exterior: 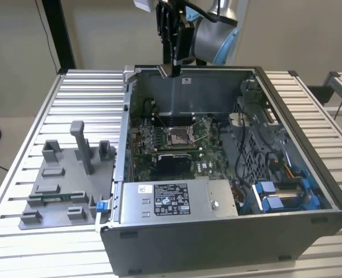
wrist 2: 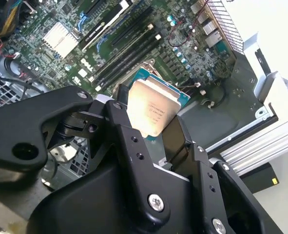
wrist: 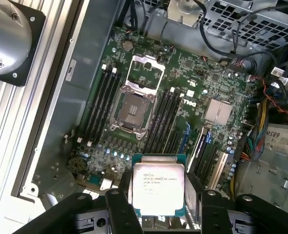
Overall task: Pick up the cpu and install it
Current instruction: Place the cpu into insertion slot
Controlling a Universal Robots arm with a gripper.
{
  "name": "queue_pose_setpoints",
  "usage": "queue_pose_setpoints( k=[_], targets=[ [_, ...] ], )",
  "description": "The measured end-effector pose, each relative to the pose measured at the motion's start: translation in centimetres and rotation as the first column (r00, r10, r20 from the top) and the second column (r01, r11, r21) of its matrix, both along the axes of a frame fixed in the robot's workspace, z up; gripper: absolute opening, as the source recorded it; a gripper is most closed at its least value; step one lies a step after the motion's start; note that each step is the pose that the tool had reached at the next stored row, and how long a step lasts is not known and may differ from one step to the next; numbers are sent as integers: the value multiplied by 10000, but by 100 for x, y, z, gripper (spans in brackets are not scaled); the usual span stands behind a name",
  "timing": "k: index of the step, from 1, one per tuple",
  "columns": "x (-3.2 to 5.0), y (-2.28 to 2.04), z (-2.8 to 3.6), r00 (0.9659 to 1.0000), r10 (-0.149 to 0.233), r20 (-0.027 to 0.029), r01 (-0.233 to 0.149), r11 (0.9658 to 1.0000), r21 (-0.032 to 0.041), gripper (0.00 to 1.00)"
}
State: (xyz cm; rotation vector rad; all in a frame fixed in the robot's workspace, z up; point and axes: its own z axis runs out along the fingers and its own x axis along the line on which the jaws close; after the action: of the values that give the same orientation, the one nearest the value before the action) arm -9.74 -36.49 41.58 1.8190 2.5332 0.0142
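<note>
First wrist view: pinching cpu [wrist: 159,187] by opposite edges between jaws, hanging over computer case [wrist: 53,146], well above open socket [wrist: 134,107].

cpu [wrist: 159,187] is pinched in my gripper [wrist: 158,200], fingers on two opposite edges. Flat square with a pale silver-grey lid carrying dark print and a green substrate rim around it. Lid faces up. It's in the air, well apart from the socket [wrist: 134,109], not seated.

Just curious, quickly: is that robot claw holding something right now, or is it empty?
Gripper: closed on the cpu, held above the motherboard.
</note>
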Motion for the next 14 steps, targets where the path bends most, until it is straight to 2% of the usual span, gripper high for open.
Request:
queue_pose_setpoints(
  k=[4,8,11,14],
  targets=[
    [0,0,0,10000,-28,0,28,10000,0,0],
    [0,0,-1,9990,-443,0,443,9990,1,0],
    [0,0,-10,9953,-967,0,967,9953,1,0],
    [0,0,-17,9890,-1479,0,1479,9890,0,0]
  ],
)
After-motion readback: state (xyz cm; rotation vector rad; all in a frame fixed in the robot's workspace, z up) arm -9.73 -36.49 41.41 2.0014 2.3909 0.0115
